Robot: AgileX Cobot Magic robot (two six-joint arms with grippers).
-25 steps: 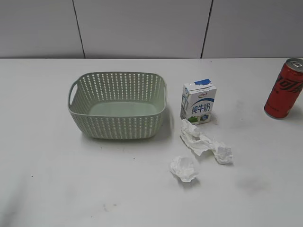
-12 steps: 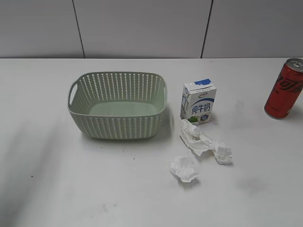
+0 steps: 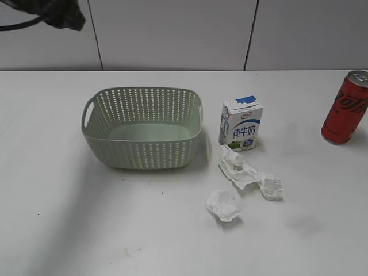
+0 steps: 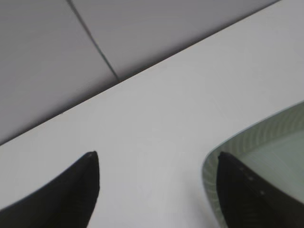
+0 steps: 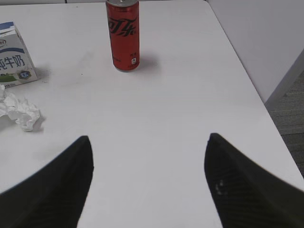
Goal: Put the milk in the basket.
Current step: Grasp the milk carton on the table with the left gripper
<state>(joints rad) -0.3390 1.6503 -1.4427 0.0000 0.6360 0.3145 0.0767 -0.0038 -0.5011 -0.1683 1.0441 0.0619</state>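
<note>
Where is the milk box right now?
In the exterior view, the milk stands upright on the table right of centre, just right of the basket, with crumpled paper in front.

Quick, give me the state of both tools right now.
Left tool: open, holding nothing, over the table beside the basket.
Right tool: open, holding nothing, short of the milk.

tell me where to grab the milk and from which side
Grip the milk across its two narrow side faces, around mid-height, coming down from above. It stands upright on the table with free space on both sides, while crumpled tissue lies against its front base, so a low frontal approach would likely snag that.
</note>
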